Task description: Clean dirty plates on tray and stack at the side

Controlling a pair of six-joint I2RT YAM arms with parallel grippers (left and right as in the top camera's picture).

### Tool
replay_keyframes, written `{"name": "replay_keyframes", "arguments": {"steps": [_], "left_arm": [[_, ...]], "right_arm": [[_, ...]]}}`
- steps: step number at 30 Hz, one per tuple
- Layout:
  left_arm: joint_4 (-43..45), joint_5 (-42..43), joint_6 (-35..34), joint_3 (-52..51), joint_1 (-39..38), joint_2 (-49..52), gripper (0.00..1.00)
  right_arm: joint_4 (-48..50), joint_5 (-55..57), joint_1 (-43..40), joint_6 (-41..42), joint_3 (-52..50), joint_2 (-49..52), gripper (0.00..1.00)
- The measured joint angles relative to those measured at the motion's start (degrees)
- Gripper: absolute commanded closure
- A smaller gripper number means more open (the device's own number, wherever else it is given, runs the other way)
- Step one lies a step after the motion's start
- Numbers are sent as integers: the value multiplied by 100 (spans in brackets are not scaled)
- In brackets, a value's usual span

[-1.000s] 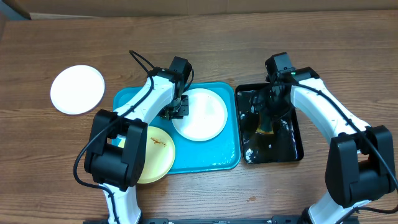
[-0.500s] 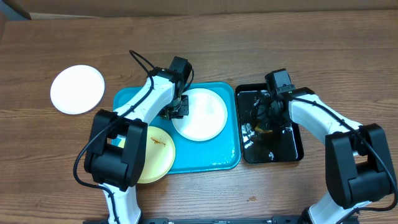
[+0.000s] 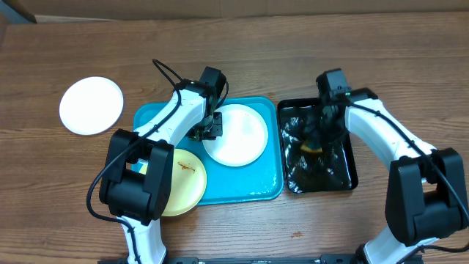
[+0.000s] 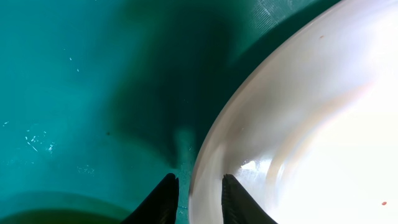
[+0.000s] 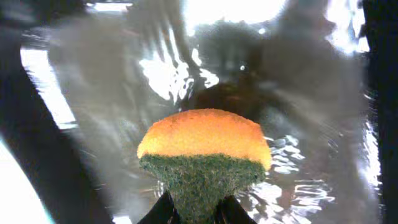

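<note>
The round shallow white plate (image 3: pixel 236 134) lies in the far right part of the large turquoise plastic tray (image 3: pixel 249 193), and the left gripper (image 4: pixel 198 200) is narrowed onto its near-left rim, one finger over the plate's face and the other outside on the tray floor, so the plate looks pinned in place rather than lifted. A tiny reddish speck shows on the white plate's face to the right of that grip. The step in hand appears to be fetching the cleaning tool. Well off to the right of the held plate, the right gripper (image 5: pixel 196 213) is closed on the green scouring half of a yellow-and-green sponge (image 5: pixel 205 146), whose yellow half points away from the fingers over the wet, glossy black rectangular tray (image 3: pixel 322 185). The next move probably calls for lifting the sponge clear of the black tray's wall, carrying it left across the gap and over the turquoise rim, then setting it on the white plate while the left gripper steadies the rim. The two tray walls are the main obstacles, and the left arm crosses the tray close to where the sponge must land. Nearer than the left gripper, the pale yellow round plate (image 3: pixel 182 183) carries a brown smear and overhangs the tray's near-left corner. Farther left on the wooden table (image 3: pixel 293 44), the other white plate (image 3: pixel 91 105) sits alone.
</note>
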Motion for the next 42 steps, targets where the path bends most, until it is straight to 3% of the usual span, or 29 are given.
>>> {"name": "replay_keyframes", "arguments": {"steps": [10, 13, 22, 33, 36, 42], "left_arm": [[4, -2, 0, 0, 0, 0, 75], [4, 0, 2, 0, 0, 0, 75], [4, 0, 2, 0, 0, 0, 75], [4, 0, 4, 0, 0, 0, 90], [2, 0, 9, 0, 0, 0, 96], [4, 15, 15, 0, 0, -2, 96]], "right_arm": [[1228, -2118, 413, 107, 79, -214, 88], [1556, -2291, 841, 225, 83, -214, 96], [2050, -2162, 1768, 758, 87, -68, 96], [2778, -2186, 1652, 894, 87, -4, 96], [2942, -2559, 1366, 914, 87, -4, 96], [2938, -3681, 509, 914, 87, -4, 96]]}}
